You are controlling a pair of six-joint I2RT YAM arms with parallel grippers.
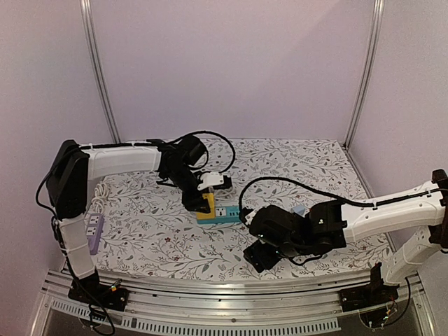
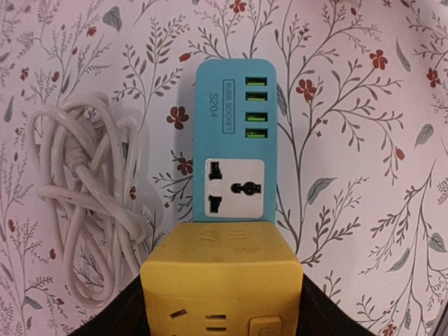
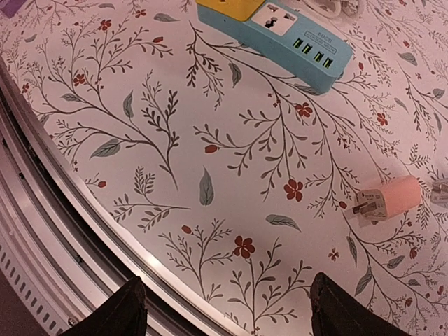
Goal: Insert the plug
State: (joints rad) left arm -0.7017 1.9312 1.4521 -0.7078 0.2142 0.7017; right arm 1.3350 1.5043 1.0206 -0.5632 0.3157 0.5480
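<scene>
The power strip (image 2: 234,140) looks smooth plastic, the tablecloth (image 2: 364,175) matt cloth.

This is looking like a robotics lab cell rather than any home, flowered cloth notwithstanding. The table (image 1: 154,238) is sitting inside a booth. Blank pale panels (image 1: 231,63) are closing it in behind and on both sides, and bare aluminium posts (image 1: 100,70) are rising at its far corners. Along its near edge a slotted aluminium rail (image 1: 231,288) is running, with a white-and-black left arm (image 1: 119,159) and right arm (image 1: 392,208) standing bolted there. At the table's middle a blue power strip (image 1: 227,212) with a yellow plug on it is lying, and a purple strip (image 1: 94,233) is resting at its left edge.
</scene>
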